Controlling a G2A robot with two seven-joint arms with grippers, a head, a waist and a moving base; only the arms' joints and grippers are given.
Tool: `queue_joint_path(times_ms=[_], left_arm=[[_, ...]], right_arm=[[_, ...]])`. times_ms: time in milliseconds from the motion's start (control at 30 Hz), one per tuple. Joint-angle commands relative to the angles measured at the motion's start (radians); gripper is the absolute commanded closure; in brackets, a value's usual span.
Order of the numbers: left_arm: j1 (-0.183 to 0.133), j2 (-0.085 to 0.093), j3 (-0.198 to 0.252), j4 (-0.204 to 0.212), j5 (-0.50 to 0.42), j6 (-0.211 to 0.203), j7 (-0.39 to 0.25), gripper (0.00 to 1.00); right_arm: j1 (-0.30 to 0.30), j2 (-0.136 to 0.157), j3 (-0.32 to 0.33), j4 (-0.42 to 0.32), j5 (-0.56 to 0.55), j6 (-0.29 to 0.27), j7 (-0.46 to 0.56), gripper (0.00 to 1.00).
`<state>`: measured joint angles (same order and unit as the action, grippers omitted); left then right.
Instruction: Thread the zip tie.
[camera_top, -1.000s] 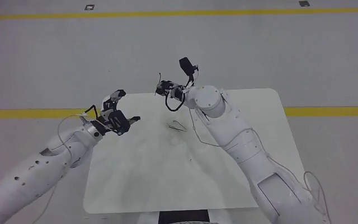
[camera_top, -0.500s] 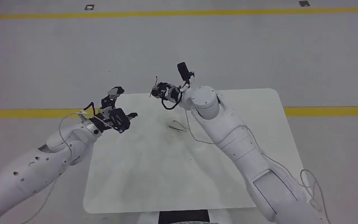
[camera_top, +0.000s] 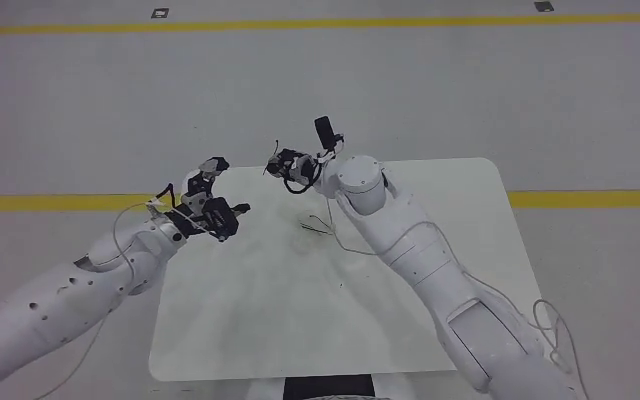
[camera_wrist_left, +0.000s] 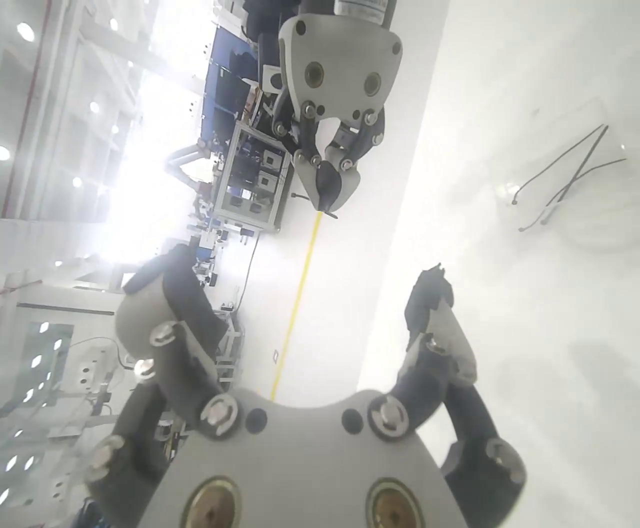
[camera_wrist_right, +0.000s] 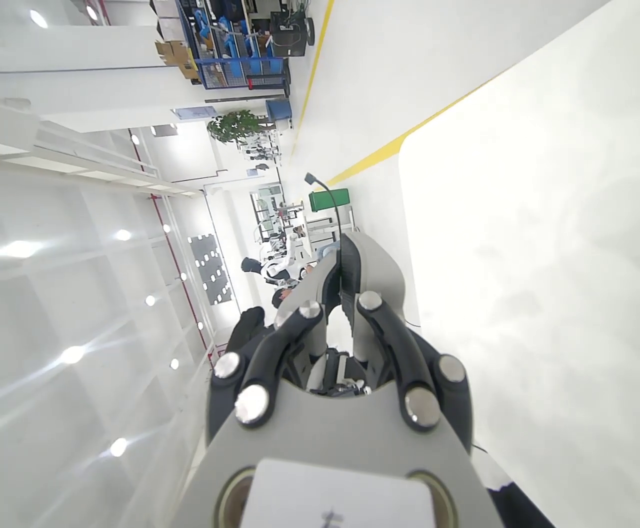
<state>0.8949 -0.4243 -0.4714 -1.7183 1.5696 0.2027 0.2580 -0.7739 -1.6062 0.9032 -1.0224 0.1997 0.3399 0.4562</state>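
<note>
Zip tie (camera_wrist_right: 337, 215) was up in the air, pinched between the closed fingers of the right gripper (camera_wrist_right: 341, 252), its black strip curving out past the tips to a small head. That curve read clearly from the right wrist view. From the left wrist view, just a short dark stub poked out of the same pinched jaws.

Left gripper (camera_wrist_left: 300, 295) stood facing it, fingers spread wide with nothing between them.

From the top view, both grippers hung at the far-left corner of the table (camera_top: 450, 300). The right one was over the far edge and the left one over the left edge. They were well apart, with a gap of white tabletop between them.

Loose ties (camera_top: 318, 223), a few thin dark strips, lay crossed on the tabletop beside the right arm, touching each other and apart from both grippers. The left wrist view caught them too, lying flat beyond its own fingers. Wide white surface ran from those ties to the near and right edges.
</note>
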Motion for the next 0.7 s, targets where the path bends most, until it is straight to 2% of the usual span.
queue_joint_path(times_ms=[0, 167, 233, 367, 500, 667], left_arm=[[-0.007, -0.002, 0.005, 0.003, 0.000, 0.005, -0.001, 0.00], [-0.041, -0.003, 0.039, 0.012, 0.000, 0.012, 0.001, 0.00], [-0.053, -0.003, 0.054, 0.018, 0.000, 0.017, 0.000, 0.22], [-0.082, -0.006, 0.092, 0.028, 0.000, 0.029, 0.000, 0.48], [-0.107, -0.010, 0.126, 0.036, 0.000, 0.046, -0.001, 0.55], [-0.137, -0.016, 0.167, 0.051, 0.000, 0.059, -0.005, 0.52]], right_arm=[[-0.002, -0.002, -0.001, 0.004, 0.004, 0.000, -0.014, 1.00], [0.007, -0.009, -0.012, 0.019, 0.018, 0.000, -0.036, 1.00], [0.009, -0.011, -0.013, 0.026, 0.032, 0.000, -0.040, 1.00], [0.019, -0.016, -0.023, 0.045, 0.055, 0.000, -0.044, 1.00], [0.028, -0.020, -0.030, 0.054, 0.072, 0.000, -0.048, 1.00], [0.033, -0.022, -0.040, 0.056, 0.089, 0.000, -0.041, 1.00]])
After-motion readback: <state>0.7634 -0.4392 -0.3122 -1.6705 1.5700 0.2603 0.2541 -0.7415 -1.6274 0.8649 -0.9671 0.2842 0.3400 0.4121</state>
